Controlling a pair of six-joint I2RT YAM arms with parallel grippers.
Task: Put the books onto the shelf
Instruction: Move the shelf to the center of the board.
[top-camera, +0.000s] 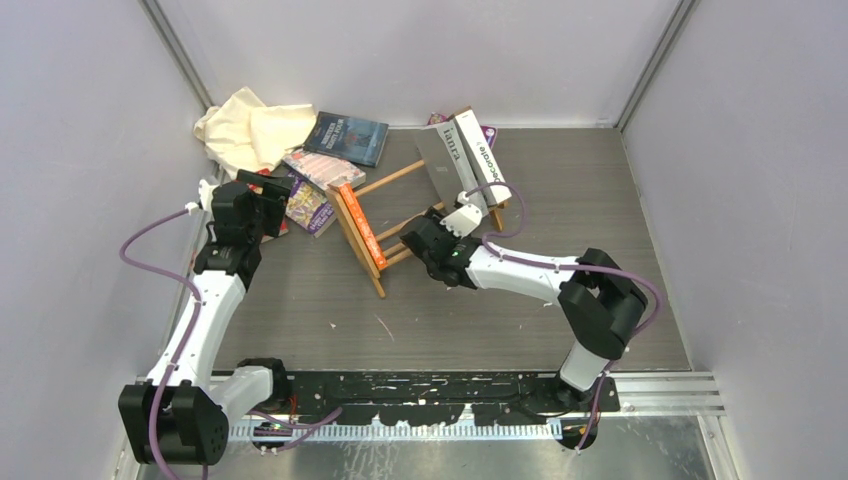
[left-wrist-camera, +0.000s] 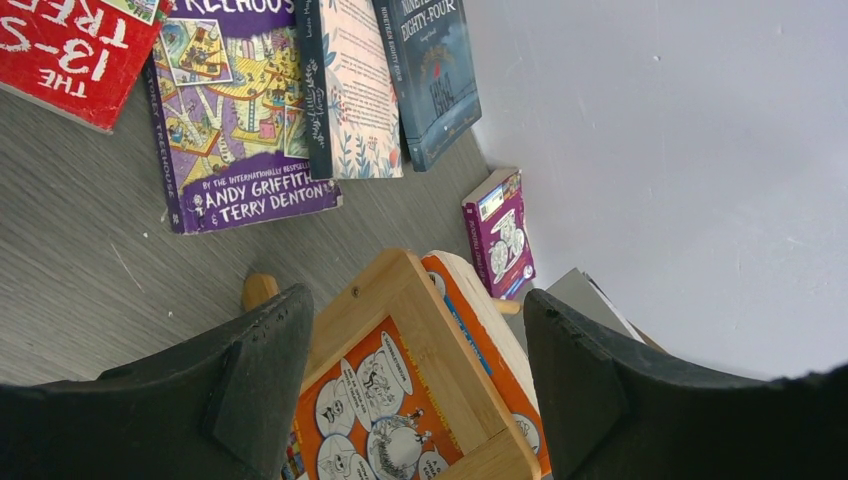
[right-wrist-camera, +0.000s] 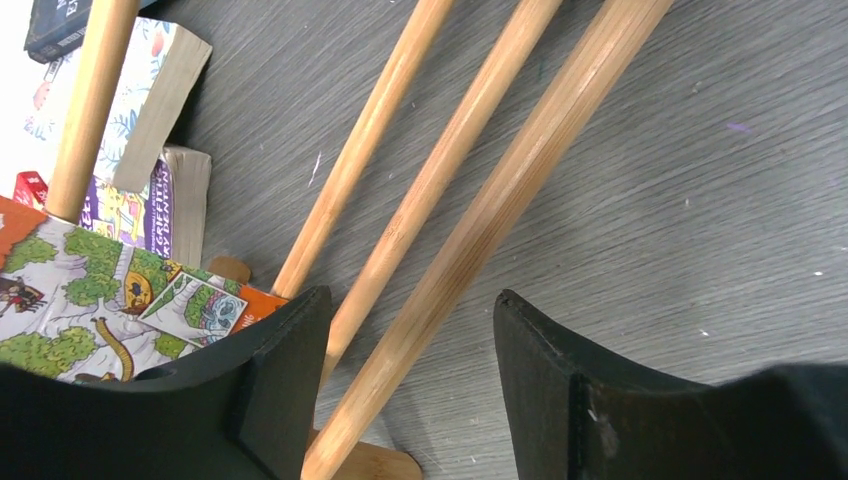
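The wooden shelf sits askew mid-table, an orange book against its near end frame. Grey and white books lean on its far end. Dark blue, floral and purple books lie flat to the left. My left gripper is open; in its wrist view the left gripper straddles the shelf frame and orange book without touching. My right gripper is open, and in its wrist view the right gripper has two shelf rods between the jaws, unclamped.
A cream cloth is bunched in the back left corner. A red book lies by the left wall, and a small purple book rests against the back wall. Walls close in the table on three sides.
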